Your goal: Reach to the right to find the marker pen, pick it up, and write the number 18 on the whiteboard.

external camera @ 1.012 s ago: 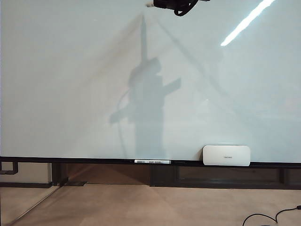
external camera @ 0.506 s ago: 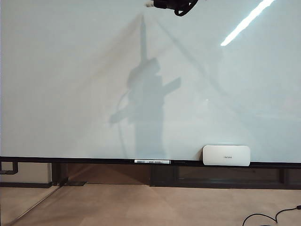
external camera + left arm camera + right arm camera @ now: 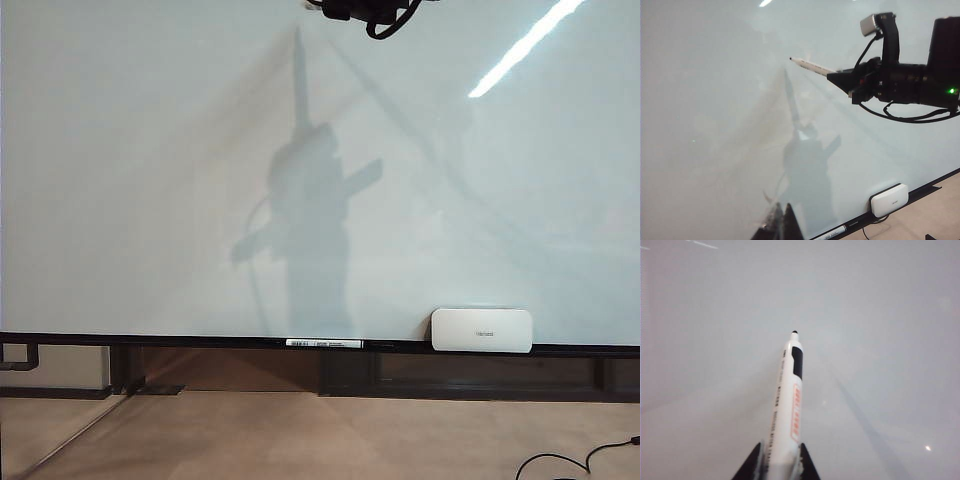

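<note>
The right pincer is clamped narrow on the marker pen, with most of the barrel sticking out ahead of the fingertips. In the left wrist view the same arm comes in from the side, high up the whiteboard, and the pen slants toward the glossy surface with its tip close to the board. I cannot tell from here whether the tip touches. No stroke shows anywhere, so the number 18 is not yet begun.

To my eye the step in hand is bringing the tip to the board for the first stroke of the "1". It wants a gentle approach: press only until the tip meets the surface, since the long overhang of barrel could lever the pen askew in the grip. Then draw straight down at even pressure, and lift clear before moving over for the "8".

The pen itself is slim and white, with a black band near the nose, a small black tip and a strip of red print along the barrel.

The left pincer hangs low, well away from the work, only its dark fingertips showing; they look nearly together with nothing between them, though I cannot tell for certain.
</note>
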